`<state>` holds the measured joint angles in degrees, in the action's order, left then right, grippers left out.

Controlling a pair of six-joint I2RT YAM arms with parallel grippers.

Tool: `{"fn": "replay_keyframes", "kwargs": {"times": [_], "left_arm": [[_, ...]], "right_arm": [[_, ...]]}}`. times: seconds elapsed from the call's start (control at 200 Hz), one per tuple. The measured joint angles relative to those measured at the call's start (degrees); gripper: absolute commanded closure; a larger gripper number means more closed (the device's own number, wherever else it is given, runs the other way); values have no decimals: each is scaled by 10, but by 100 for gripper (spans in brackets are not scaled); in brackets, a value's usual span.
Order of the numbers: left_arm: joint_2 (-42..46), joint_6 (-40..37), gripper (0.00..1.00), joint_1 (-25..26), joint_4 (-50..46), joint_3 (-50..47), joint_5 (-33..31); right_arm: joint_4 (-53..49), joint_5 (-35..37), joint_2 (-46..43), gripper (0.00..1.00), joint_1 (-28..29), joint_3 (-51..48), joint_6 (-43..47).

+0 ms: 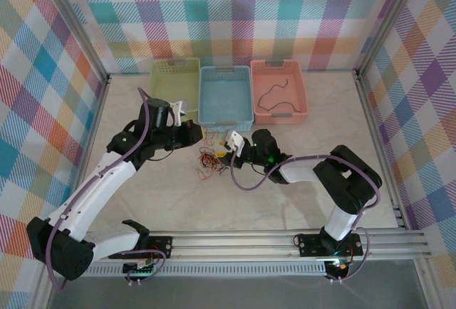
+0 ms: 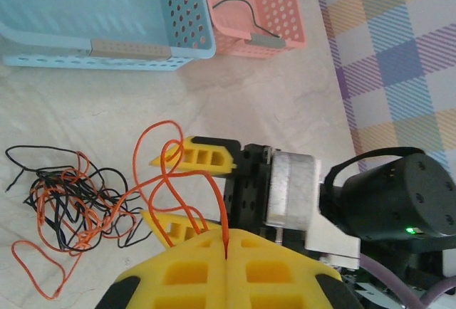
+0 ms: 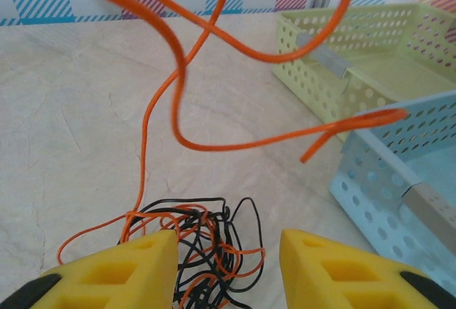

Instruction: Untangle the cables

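Here, left gripper pinches an orange cable; right gripper gapes above the cables

We find no legible text, label, brand, number or sign in these views. The green basket, the blue basket, the pink basket, the checked wall and the housings of the left arm and right arm present plain faces as far as we can resolve.
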<state>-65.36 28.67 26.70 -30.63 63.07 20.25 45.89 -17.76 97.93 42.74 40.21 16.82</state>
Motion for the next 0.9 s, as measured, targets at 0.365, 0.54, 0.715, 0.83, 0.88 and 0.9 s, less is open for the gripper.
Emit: {"fn": "replay_keyframes", "kwargs": {"times": [0.365,0.54,0.715,0.83,0.88,0.9], "left_arm": [[-2,-26,100,0,-14,-19,2],[-2,-28,100,0,-17,-37,11],[-2,-28,100,0,-16,-47,19],[-1,-28,100,0,-14,-48,28],[0,-28,100,0,-9,-49,31],[0,-28,100,0,-7,-49,33]], "right_arm": [[75,24,-1,57,0,-26,21],[85,32,-1,56,1,-26,21],[85,38,0,54,4,-26,21],[76,38,1,55,7,-21,21],[70,39,2,55,7,-17,21],[68,39,3,55,7,-16,21]]}}
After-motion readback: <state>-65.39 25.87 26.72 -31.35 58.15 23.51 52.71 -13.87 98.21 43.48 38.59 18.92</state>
